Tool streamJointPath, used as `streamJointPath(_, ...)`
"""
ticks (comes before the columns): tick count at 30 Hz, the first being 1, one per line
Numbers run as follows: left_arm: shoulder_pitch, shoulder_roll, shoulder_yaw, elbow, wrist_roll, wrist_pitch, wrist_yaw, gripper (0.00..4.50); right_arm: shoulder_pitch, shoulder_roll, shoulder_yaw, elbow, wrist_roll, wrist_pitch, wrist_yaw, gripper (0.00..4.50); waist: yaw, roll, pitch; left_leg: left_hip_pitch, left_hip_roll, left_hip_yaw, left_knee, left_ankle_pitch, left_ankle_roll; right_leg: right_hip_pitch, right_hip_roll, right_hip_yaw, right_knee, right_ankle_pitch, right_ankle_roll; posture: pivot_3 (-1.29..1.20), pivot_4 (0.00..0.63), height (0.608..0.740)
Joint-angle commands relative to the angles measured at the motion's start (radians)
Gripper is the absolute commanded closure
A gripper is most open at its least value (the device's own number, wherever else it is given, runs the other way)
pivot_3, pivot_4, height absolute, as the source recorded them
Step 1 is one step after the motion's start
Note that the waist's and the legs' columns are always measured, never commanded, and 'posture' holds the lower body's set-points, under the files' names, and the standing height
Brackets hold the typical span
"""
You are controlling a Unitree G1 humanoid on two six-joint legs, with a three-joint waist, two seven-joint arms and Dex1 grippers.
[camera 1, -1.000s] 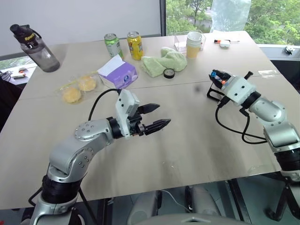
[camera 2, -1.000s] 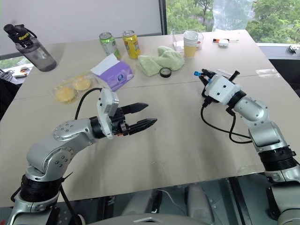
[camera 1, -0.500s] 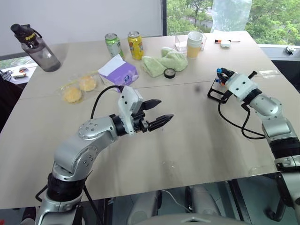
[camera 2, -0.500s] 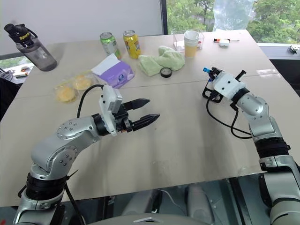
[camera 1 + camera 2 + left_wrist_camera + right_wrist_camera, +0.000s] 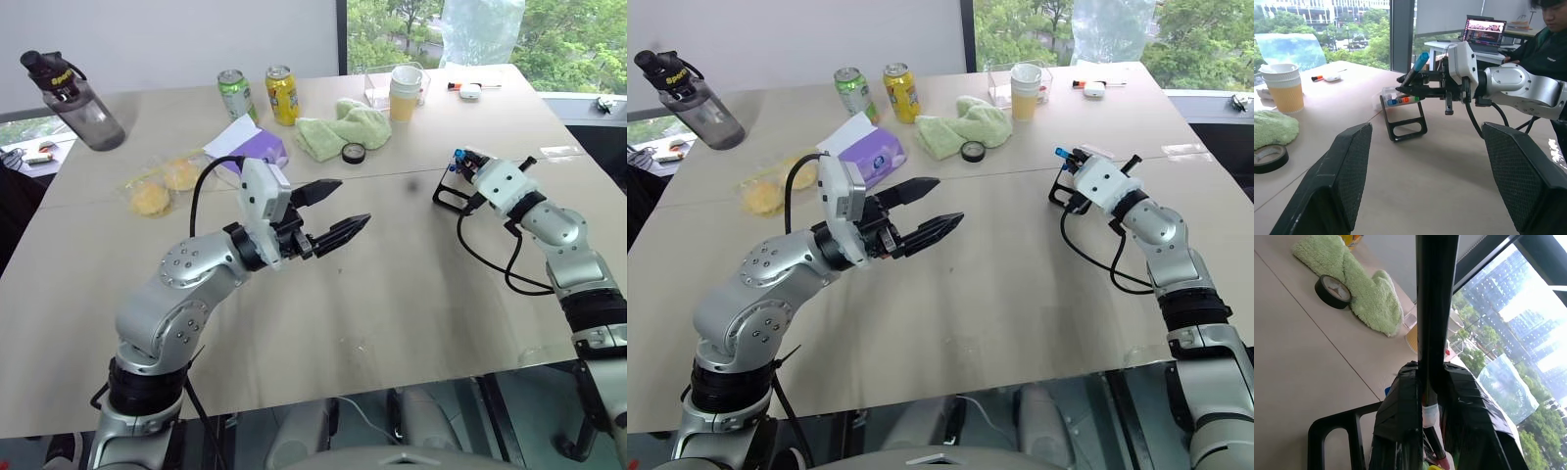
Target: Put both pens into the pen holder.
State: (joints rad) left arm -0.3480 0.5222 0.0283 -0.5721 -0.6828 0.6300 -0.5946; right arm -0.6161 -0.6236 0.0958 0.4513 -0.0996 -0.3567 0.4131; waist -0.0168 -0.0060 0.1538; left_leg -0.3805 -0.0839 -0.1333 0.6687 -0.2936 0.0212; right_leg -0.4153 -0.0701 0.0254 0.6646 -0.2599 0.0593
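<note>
The right gripper (image 5: pixel 1409 89) is clamped on the blue-capped pen (image 5: pixel 1418 64), its two black fingers (image 5: pixel 1400 406) pressed against the dark barrel, which stands steeply tilted with the cap uppermost. The pen's lower end sits at the clear top of the pen holder (image 5: pixel 1403 116), a black-framed stand on the table (image 5: pixel 411 294) in front of the robot's right side; whether the tip has entered a slot cannot be told. This pen is judged to be at the point of insertion, not yet released. The yellow-capped pen cannot be made out: it may already be in the holder among the coloured caps, or hidden elsewhere, so that half of the task stays open.

The right arm reaches forward, forearm low over the table, wrist angled toward the holder. The left gripper (image 5: pixel 331 214) stands wide apart and holds nothing; it hangs above the table's middle, well apart from the holder, pointing toward it. The left arm is bent at the elbow with the hand raised above the surface.
</note>
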Motion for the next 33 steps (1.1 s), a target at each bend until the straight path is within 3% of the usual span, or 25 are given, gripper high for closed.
streamJointPath(1,-0.016,0.005,0.004,-0.035,0.012,-0.022,0.001,0.79,-0.028,0.0,-0.05,-0.01,0.009,0.028,-0.015,3.46,0.0,0.0,0.0,0.0,0.0,0.0,0.0,0.0,0.0,0.0,0.0,0.0,0.0,0.0,0.0,0.0,0.15,0.74)
streamJointPath(2,-0.017,0.003,0.004,-0.033,0.017,-0.024,0.005,0.79,-0.032,0.005,-0.058,-0.008,0.019,0.041,-0.02,3.18,0.0,0.0,0.0,0.0,0.0,0.0,0.0,0.0,0.0,0.0,0.0,0.0,0.0,0.0,0.0,0.0,0.15,0.74)
streamJointPath(8,-0.017,-0.003,0.004,-0.033,0.021,-0.026,0.008,0.79,-0.046,0.028,-0.103,0.003,0.032,0.079,-0.053,0.25,0.0,0.0,0.0,0.0,0.0,0.0,0.0,0.0,0.0,0.0,0.0,0.0,0.0,0.0,0.0,0.0,0.15,0.74)
streamJointPath(9,-0.018,-0.003,0.004,-0.033,0.021,-0.026,0.008,0.79,-0.046,0.028,-0.105,0.003,0.029,0.078,-0.052,0.02,0.0,0.0,0.0,0.0,0.0,0.0,0.0,0.0,0.0,0.0,0.0,0.0,0.0,0.0,0.0,0.0,0.15,0.74)
streamJointPath(17,-0.025,-0.005,0.004,-0.021,0.017,-0.025,0.001,0.79,-0.023,0.04,-0.121,-0.046,0.059,0.068,-0.033,0.02,-0.001,0.0,0.0,0.0,0.0,0.0,0.0,0.0,0.0,0.0,0.0,0.0,0.0,0.0,0.0,0.0,0.15,0.74)
streamJointPath(22,0.015,0.015,0.016,-0.027,0.037,-0.026,0.001,0.79,0.046,0.092,-0.113,-0.244,0.283,0.184,0.181,0.02,-0.004,0.0,0.0,0.0,0.0,0.0,0.0,0.0,0.0,0.0,0.0,0.0,0.0,0.0,0.0,0.0,0.15,0.74)
streamJointPath(28,0.247,0.035,0.092,-0.079,0.081,-0.074,0.022,0.79,0.244,0.072,-0.048,-0.524,0.517,0.473,0.422,0.02,0.0,0.0,0.0,0.0,0.001,-0.002,0.0,0.0,0.0,0.0,0.0,0.003,-0.001,0.0,0.0,0.0,0.15,0.74)
streamJointPath(33,0.579,0.033,0.136,-0.131,0.151,-0.161,0.011,0.79,0.393,0.033,-0.045,-0.536,0.545,0.536,0.524,0.02,0.005,0.0,0.0,0.001,0.0,-0.001,0.0,0.0,0.0,0.001,-0.001,0.003,-0.001,0.0,0.0,0.0,0.15,0.74)
